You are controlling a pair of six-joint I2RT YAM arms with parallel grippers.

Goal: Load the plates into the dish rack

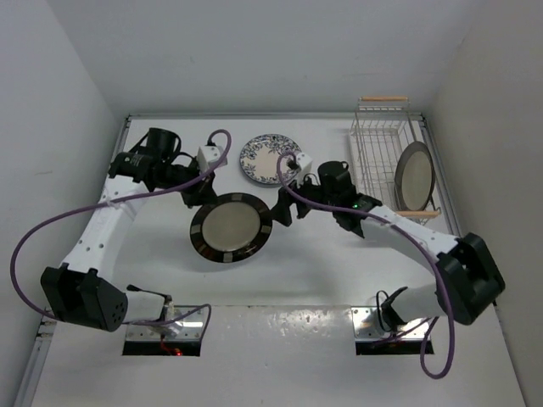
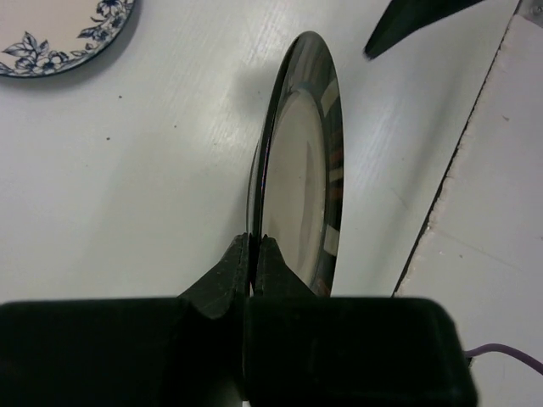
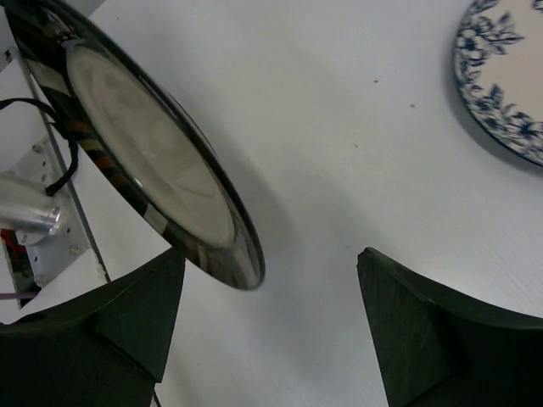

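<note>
My left gripper is shut on the far-left rim of the glossy dark plate and holds it tilted above the table. In the left wrist view the fingers pinch the rim of this plate. My right gripper is open at the plate's right edge. In the right wrist view the plate's rim reaches between the open fingers, untouched. The blue floral plate lies flat behind. The grey-rimmed plate stands upright in the dish rack.
The rack stands at the far right against the wall, with wooden handle bars at both ends. The floral plate also shows in the left wrist view and the right wrist view. Purple cables loop along both arms.
</note>
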